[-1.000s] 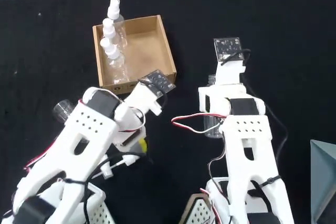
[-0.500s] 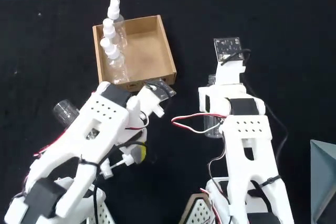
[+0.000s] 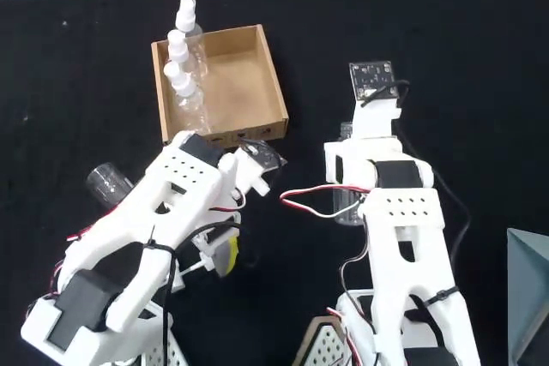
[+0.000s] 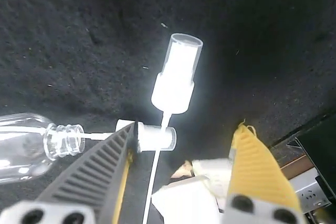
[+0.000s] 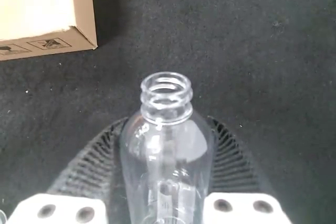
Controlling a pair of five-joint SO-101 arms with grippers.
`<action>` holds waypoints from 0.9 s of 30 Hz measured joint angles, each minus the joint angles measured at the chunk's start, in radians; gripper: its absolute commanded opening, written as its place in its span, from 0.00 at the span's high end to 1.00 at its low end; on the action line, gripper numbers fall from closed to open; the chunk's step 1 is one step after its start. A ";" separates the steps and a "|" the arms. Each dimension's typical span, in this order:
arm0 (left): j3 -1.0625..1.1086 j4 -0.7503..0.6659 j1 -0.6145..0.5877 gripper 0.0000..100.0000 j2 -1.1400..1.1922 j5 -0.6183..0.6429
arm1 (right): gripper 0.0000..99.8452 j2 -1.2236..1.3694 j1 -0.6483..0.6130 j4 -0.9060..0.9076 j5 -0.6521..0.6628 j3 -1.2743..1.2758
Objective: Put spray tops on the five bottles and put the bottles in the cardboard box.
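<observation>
Capping step: my right tool [image 5: 167,125] grips the bare-necked bottle [image 5: 167,150] upright mid counter [image 3: 480,57], my left tool [image 4: 186,129] hangs wide open, empty, over a spray top [image 4: 177,74] toward the near edge, so next I close on it and lift it to that neck

a table draped in black cloth [image 3: 480,57] carries an open brown cardboard box [image 3: 273,83] toward its far left, well apart from a grey-blue angular object [image 3: 530,289] at the right edge. nearer than the box, a topless clear plastic bottle [image 3: 106,183] lies on its side. just off its open neck lies a white spray top [image 4: 152,136], thin tube pointing at the neck, with a clear-capped white spray top [image 4: 176,74] beside it. an upright clear bottle [image 5: 167,129] is near the box's corner, its base hidden.
</observation>
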 measured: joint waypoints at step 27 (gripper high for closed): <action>0.025 -0.058 0.006 0.73 0.000 0.075 | 0.90 0.000 0.000 0.000 0.000 0.000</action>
